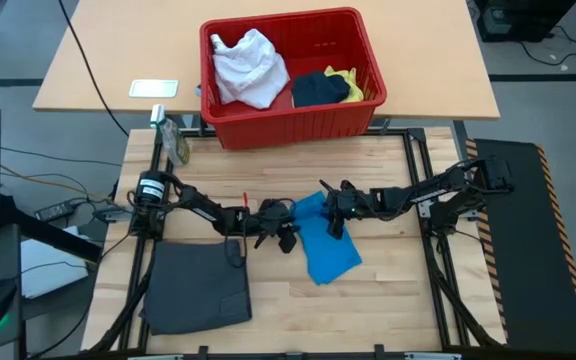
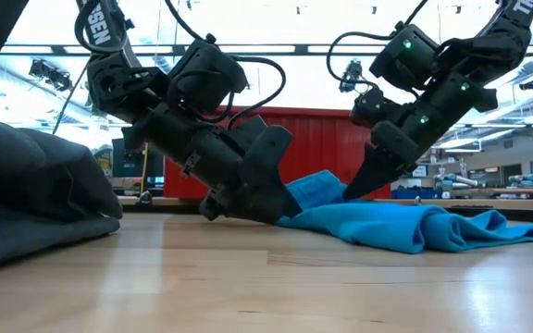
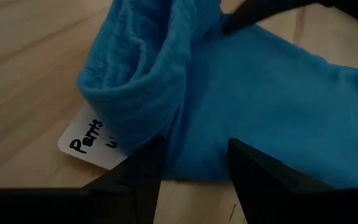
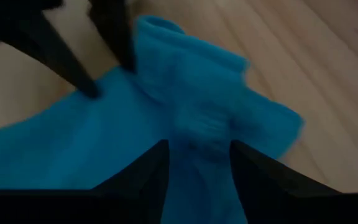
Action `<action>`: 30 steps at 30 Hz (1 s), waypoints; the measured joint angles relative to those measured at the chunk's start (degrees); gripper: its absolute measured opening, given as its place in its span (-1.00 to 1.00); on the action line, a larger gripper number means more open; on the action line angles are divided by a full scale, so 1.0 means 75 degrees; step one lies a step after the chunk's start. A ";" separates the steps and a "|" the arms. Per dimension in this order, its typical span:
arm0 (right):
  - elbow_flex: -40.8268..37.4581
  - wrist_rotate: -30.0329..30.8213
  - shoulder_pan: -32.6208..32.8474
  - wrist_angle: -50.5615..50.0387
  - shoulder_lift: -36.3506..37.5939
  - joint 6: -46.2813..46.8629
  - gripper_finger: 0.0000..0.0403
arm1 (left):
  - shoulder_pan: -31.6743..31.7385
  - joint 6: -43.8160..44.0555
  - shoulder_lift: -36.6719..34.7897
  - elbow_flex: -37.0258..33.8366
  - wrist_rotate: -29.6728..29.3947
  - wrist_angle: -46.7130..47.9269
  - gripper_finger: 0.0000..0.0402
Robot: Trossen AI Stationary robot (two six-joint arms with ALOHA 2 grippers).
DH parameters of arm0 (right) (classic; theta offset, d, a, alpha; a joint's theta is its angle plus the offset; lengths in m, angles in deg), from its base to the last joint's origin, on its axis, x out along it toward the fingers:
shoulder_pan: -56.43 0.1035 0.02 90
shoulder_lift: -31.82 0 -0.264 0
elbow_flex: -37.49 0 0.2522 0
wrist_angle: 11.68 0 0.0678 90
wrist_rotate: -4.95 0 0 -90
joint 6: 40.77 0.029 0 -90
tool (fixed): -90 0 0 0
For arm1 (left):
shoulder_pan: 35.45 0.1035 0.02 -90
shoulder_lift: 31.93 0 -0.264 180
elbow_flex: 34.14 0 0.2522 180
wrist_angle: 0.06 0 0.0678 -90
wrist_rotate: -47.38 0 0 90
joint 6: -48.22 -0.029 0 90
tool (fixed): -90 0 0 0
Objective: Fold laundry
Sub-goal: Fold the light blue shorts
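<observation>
Blue garment w/ white tag reading "Pants".
</observation>
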 joint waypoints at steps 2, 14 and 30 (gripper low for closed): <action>0.0000 0.0125 -0.0145 -0.0001 0.0000 0.0003 -0.12 | 0.0046 0.0004 -0.0006 0.0000 0.0027 0.0016 -0.08; 0.0003 -0.1034 -0.1189 -0.0260 0.0197 0.0443 -0.07 | 0.0181 0.0244 -0.0545 -0.0044 0.0069 0.0573 -0.09; 0.0002 -0.3213 -0.2625 -0.0320 0.0143 0.0815 0.64 | 0.0321 0.1209 -0.1239 -0.0017 -0.0079 0.2499 -0.08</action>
